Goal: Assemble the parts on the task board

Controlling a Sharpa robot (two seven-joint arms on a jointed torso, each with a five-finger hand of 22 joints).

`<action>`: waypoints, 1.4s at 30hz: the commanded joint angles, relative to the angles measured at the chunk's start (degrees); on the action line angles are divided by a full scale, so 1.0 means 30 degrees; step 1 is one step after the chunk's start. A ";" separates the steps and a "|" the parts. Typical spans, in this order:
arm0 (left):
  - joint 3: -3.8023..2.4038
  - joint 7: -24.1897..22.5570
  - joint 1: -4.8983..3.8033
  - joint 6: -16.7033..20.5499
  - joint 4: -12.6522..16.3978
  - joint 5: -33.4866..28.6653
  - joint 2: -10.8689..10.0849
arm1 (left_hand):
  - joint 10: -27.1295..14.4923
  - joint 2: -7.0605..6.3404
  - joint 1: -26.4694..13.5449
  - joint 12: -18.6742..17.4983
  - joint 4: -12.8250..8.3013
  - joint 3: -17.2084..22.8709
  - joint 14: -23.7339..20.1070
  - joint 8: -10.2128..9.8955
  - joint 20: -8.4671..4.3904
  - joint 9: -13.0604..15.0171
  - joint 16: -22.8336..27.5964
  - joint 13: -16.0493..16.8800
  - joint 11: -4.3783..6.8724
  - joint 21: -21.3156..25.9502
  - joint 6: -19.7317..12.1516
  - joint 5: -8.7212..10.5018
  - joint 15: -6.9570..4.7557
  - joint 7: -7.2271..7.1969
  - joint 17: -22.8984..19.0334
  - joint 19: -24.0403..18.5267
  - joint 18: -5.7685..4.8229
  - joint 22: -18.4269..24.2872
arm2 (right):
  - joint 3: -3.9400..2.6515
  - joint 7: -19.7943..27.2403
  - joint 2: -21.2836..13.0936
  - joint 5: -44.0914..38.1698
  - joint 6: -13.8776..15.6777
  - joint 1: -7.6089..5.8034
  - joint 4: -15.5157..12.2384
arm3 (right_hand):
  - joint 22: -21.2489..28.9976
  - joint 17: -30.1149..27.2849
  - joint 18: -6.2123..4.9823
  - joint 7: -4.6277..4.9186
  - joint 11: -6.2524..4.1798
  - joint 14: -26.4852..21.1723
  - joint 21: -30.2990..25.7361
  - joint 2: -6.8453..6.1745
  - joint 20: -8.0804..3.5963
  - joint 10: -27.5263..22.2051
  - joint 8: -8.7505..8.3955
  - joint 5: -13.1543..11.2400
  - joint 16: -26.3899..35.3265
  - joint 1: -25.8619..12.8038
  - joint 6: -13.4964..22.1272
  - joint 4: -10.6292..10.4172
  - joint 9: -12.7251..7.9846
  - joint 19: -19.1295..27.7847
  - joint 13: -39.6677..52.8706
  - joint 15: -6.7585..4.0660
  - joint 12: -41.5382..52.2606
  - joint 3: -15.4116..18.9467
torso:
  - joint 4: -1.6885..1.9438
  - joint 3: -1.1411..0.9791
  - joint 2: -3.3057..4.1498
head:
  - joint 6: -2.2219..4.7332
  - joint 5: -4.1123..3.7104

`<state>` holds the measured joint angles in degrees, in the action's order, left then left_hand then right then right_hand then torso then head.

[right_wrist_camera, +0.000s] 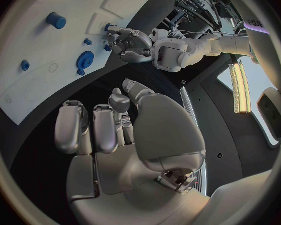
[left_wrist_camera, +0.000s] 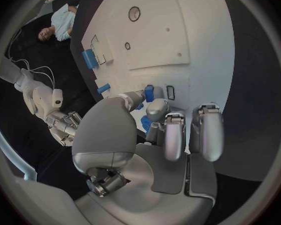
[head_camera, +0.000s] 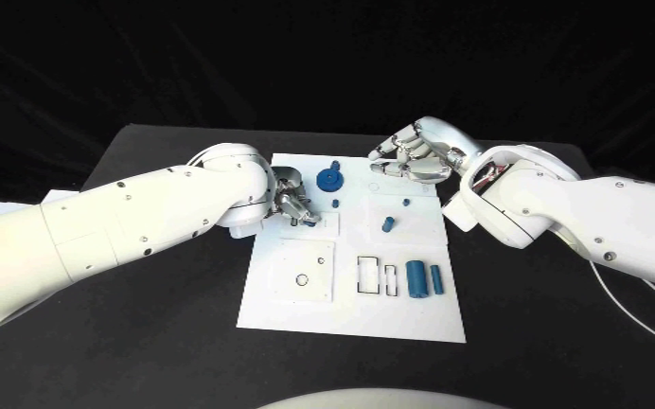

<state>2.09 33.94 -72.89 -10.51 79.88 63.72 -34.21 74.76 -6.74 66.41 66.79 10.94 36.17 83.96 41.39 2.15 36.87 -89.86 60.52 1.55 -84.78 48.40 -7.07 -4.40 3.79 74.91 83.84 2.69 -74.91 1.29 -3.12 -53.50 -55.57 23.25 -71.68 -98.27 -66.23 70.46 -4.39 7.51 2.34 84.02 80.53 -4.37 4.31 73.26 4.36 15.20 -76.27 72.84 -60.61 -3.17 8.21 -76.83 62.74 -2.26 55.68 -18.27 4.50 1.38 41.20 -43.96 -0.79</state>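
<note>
step: placing small part, judged | left hand point(head_camera: 291, 201) over task board point(head_camera: 280, 307) left edge, fingers curled, a small blue part point(left_wrist_camera: 145, 122) at fingertips, grip unclear | right hand point(head_camera: 414, 156) past far edge, fingers curled, empty | next: seat part in slot, needs alignment

no legible text, label, brand, number or sign anywhere. only thin black outlines, rectangles and a small ring, printed on the white task board point(head_camera: 293, 310), none forming letters or digits. a dark mark on the pale panel point(right_wrist_camera: 255, 23) at the rim of the right wrist view, too small and bent to read.
</note>
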 commanded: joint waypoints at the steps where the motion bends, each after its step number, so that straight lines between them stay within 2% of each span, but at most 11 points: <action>1: 0.0069 0.0352 0.0097 -0.0762 -0.0094 -0.0020 0.0138 | 0.0232 0.0090 -0.0478 0.0170 -0.1986 0.2091 0.2012 0.0068 -0.0173 -0.0108 -0.0047 0.0119 0.0050 -0.0169 0.0743 -0.0035 -0.0152 -0.0518 0.5031 0.0886 -0.0344 -0.3027 | 0.0000 0.0096 0.0011 -0.0062 -0.0123 0.0013 -0.0032 | 0.0030 -0.0014 -0.0183 -0.0002 0.0021 0.0723 -0.0131 -0.0004 0.0022 -0.0039 -0.0070 0.0130 0.0074 -0.0143 0.0171 -0.0160 0.0032 0.0084 -0.0018 0.0134 -0.0003 0.0001 | -0.0005 0.0001 -0.0004 | 0.0000 -0.0001; 7: 0.0069 0.0507 0.0093 -0.0801 -0.0356 -0.0023 0.0302 | 0.0382 0.0187 -0.1396 0.0311 -0.1574 0.1661 0.2012 -0.0015 -0.0241 -0.0325 -0.0047 0.0284 0.0123 -0.0261 0.0998 -0.0029 -0.0215 -0.0608 0.5031 0.0972 -0.0380 -0.3172 | 0.0000 0.0087 0.0025 -0.0047 -0.0157 0.0013 -0.0030 | 0.0058 -0.0033 -0.0188 -0.0001 0.0022 0.0720 -0.0144 -0.0002 0.0022 -0.0047 -0.0070 0.0144 0.0089 -0.0155 0.0173 -0.0170 0.0033 0.0098 -0.0031 0.0134 -0.0019 0.0005 | -0.0002 -0.0006 -0.0004 | 0.0017 0.0004; 15: 0.0069 0.0556 0.0090 -0.0846 -0.0694 -0.0024 0.0534 | 0.0511 0.0177 -0.1936 0.0481 -0.1407 0.1367 0.2012 -0.0053 -0.0287 -0.0466 -0.0047 0.0491 0.0172 -0.0341 0.1182 -0.0022 -0.0258 -0.0666 0.5031 0.1042 -0.0410 -0.3291 | 0.0000 0.0054 0.0070 -0.0025 -0.0179 0.0013 -0.0024 | 0.0095 -0.0050 -0.0195 0.0005 0.0027 0.0718 -0.0165 0.0007 0.0024 -0.0061 -0.0071 0.0185 0.0107 -0.0197 0.0182 -0.0206 0.0035 0.0116 -0.0050 0.0136 -0.0040 0.0020 | -0.0024 -0.0014 0.0002 | 0.0008 -0.0007; 24: 0.0069 0.0586 0.0092 -0.1033 -0.0687 -0.0026 0.0655 | 0.0675 0.0092 -0.2733 0.0701 -0.1084 0.0660 0.2012 -0.0093 -0.0333 -0.0670 -0.0047 0.0749 0.0223 -0.0418 0.1476 0.0016 -0.0303 -0.0735 0.5031 0.1113 -0.0440 -0.3415 | 0.0000 -0.0046 0.0136 -0.0047 -0.0196 0.0013 -0.0015 | 0.0188 -0.0145 -0.0213 0.0011 0.0035 0.0700 -0.0213 -0.0011 0.0027 -0.0081 -0.0078 0.0261 0.0188 -0.0274 0.0210 -0.0262 0.0036 0.0161 -0.0069 0.0142 -0.0062 0.0063 | -0.0011 -0.0005 -0.0001 | -0.0025 -0.0061; 34: 0.0068 0.0587 0.0092 -0.0829 -0.0737 -0.0026 0.0719 | 0.0900 0.0280 -0.3361 0.0992 -0.0681 0.0176 0.2012 -0.0139 -0.0372 -0.0856 -0.0047 0.1104 0.0272 -0.0535 0.1753 -0.0006 -0.0341 -0.0797 0.5031 0.1208 -0.0483 -0.3581 | 0.0000 -0.0079 0.0147 -0.0051 -0.0213 0.0013 0.0001 | 0.0238 -0.0201 -0.0222 0.0013 0.0037 0.0689 -0.0238 -0.0015 0.0028 -0.0087 -0.0079 0.0295 0.0235 -0.0305 0.0217 -0.0287 0.0038 0.0186 -0.0075 0.0143 -0.0067 0.0079 | -0.0002 0.0003 -0.0004 | -0.0036 -0.0096; 42: 0.0068 0.0650 0.0092 -0.0790 -0.0793 -0.0026 0.0719 | 0.0997 0.0230 -0.3770 0.1099 -0.0446 -0.0171 0.2012 -0.0162 -0.0393 -0.0965 -0.0047 0.1234 0.0298 -0.0610 0.1910 0.0008 -0.0363 -0.0828 0.5031 0.1269 -0.0510 -0.3686 | 0.0000 -0.0069 0.0151 -0.0044 -0.0216 0.0013 0.0016 | 0.0359 -0.0311 -0.0246 0.0013 0.0039 0.0665 -0.0297 -0.0017 0.0031 -0.0114 -0.0079 0.0356 0.0326 -0.0355 0.0228 -0.0330 0.0041 0.0250 -0.0109 0.0147 -0.0108 0.0104 | 0.0012 0.0008 -0.0008 | -0.0040 -0.0123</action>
<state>2.09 35.45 -72.91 -11.87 77.49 63.76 -32.20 77.42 -5.95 55.61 69.88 9.57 35.91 83.98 41.18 1.34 34.03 -89.86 64.17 2.38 -86.36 53.77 -6.95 -5.22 1.21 74.94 83.84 1.79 -74.90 1.29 -3.33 -53.10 -55.49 23.21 -71.67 -98.20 -65.25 69.61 -4.39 7.50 2.34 84.02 79.83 -4.38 4.40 73.26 4.36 15.88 -75.57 72.39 -60.23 -3.80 8.27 -76.50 62.50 -2.26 55.68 -17.94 4.50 1.41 41.18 -44.10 -1.13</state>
